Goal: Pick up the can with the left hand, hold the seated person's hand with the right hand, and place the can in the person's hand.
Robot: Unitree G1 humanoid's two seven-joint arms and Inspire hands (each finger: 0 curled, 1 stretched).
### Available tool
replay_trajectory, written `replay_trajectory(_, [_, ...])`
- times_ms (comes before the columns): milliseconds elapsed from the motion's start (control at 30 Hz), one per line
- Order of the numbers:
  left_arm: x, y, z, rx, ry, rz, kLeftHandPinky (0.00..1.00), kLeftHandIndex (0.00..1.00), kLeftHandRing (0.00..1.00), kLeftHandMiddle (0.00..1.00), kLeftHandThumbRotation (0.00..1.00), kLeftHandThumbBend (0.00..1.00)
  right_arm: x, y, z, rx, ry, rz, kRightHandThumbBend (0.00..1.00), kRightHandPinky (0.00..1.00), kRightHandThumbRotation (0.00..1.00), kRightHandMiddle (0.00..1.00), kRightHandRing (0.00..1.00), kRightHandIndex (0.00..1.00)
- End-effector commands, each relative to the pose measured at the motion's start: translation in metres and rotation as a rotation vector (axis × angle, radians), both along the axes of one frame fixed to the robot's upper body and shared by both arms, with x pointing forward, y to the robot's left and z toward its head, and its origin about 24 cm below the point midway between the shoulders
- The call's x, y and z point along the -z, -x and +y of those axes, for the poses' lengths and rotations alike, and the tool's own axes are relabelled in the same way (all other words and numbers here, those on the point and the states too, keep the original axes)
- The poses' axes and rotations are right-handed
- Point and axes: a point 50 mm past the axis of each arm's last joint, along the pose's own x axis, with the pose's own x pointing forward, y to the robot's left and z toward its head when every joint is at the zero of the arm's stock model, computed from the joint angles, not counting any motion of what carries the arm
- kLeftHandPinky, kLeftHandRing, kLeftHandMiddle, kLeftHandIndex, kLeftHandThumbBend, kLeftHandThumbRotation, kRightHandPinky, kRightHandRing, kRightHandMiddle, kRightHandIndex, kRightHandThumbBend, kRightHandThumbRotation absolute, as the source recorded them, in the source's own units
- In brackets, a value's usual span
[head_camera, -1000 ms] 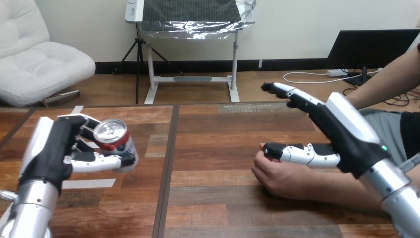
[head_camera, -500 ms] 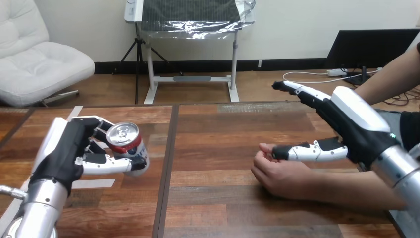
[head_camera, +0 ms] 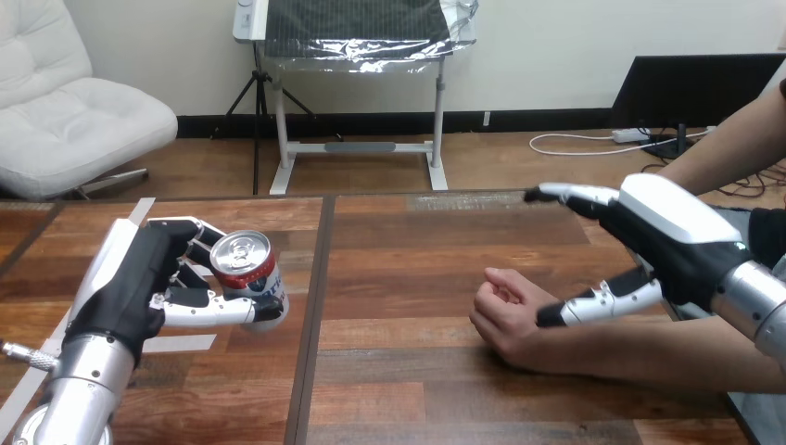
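A red, white and blue can (head_camera: 248,277) with a silver top is held upright above the left half of the table, my left hand (head_camera: 148,283) curled round it with the thumb across its front. The person's hand (head_camera: 513,320) rests on the table at centre right, loosely curled. My right hand (head_camera: 669,243) hovers over the person's wrist with straight fingers pointing left and its thumb beside the wrist; I cannot tell whether it touches.
The wooden table (head_camera: 408,278) has a dark seam running down its middle left. The person's forearm (head_camera: 667,357) lies along the table's right side. White tape strips (head_camera: 176,343) lie on the table below my left hand.
My left hand has carried the can to the right, toward the centre. My right hand has drawn back to the right, its thumb sliding from the person's knuckles to beside the wrist.
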Motion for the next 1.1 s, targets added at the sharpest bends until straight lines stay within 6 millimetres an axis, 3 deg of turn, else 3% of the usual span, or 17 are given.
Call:
replay_trajectory(0, [-0.036, -0.013, -0.013, 0.073, -0.013, -0.165, 0.24, 0.42, 0.29, 0.35, 0.00, 0.69, -0.015, -0.013, 0.000, -0.019, 0.048, -0.038, 1.00, 0.86, 0.45, 0.88, 0.88, 0.88])
replay_trajectory(800, [-0.034, -0.012, -0.012, 0.077, -0.010, -0.153, 0.25, 0.42, 0.29, 0.35, 0.00, 0.68, -0.005, -0.017, -0.016, 0.017, 0.131, 0.049, 1.00, 0.85, 0.46, 0.88, 0.87, 0.88])
replay_trajectory(1067, [-0.033, -0.011, -0.012, 0.081, -0.013, -0.157, 0.24, 0.42, 0.29, 0.35, 0.00, 0.68, -0.003, -0.018, -0.022, 0.034, 0.159, 0.080, 1.00, 0.86, 0.42, 0.88, 0.87, 0.87])
